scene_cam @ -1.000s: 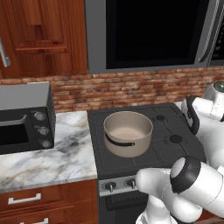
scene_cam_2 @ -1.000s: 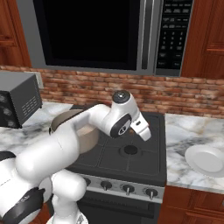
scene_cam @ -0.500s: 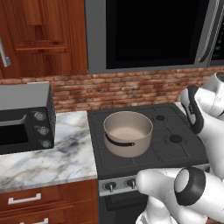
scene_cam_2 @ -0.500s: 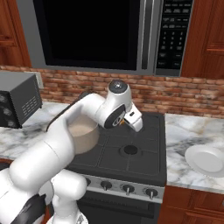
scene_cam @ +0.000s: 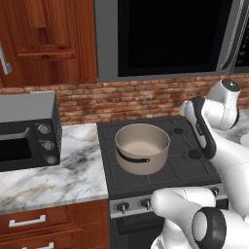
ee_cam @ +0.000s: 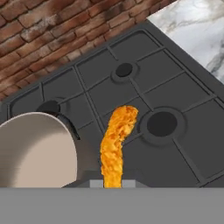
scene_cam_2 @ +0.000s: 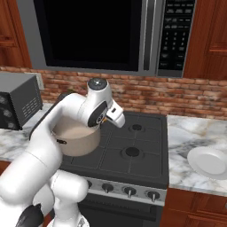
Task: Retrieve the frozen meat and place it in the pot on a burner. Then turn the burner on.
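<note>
Pinching a golden breaded strip of frozen meat, the pincer hangs above the black stove, beside the pot; marble tabletop, brick wall.

pot on stove front-left burner | plate on right counter

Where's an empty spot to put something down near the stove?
Bare marble lies between the toaster oven and the stove. More bare counter sits between the stove and the white plate. The stove's right burners are free. Its front-left is crowded by the pot and arm.
</note>
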